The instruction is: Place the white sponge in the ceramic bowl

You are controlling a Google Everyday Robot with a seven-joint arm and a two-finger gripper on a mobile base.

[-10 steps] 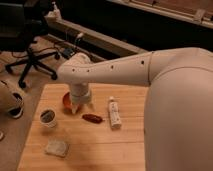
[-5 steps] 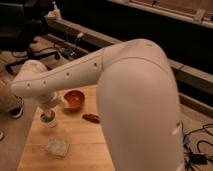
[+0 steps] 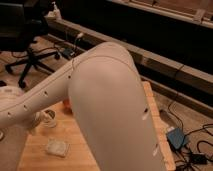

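Note:
The white sponge (image 3: 56, 147) lies flat on the wooden table (image 3: 35, 160) near its front left. Only an orange sliver of the ceramic bowl (image 3: 65, 104) shows behind my arm (image 3: 107, 100); the rest of it is hidden. My white arm fills the middle of the view and reaches down to the left. My gripper (image 3: 34, 122) is at the left end of the arm, well above the table, just left of the small white cup (image 3: 49, 118) and behind the sponge. It is apart from the sponge.
A black office chair (image 3: 29, 52) stands on the floor at the back left. A blue box (image 3: 176, 137) and cables lie on the floor to the right of the table. A long bench (image 3: 165, 67) runs along the back.
My arm has swung further left and closer to the camera, and it now covers most of the bowl and the middle of the table. The sponge has not moved.

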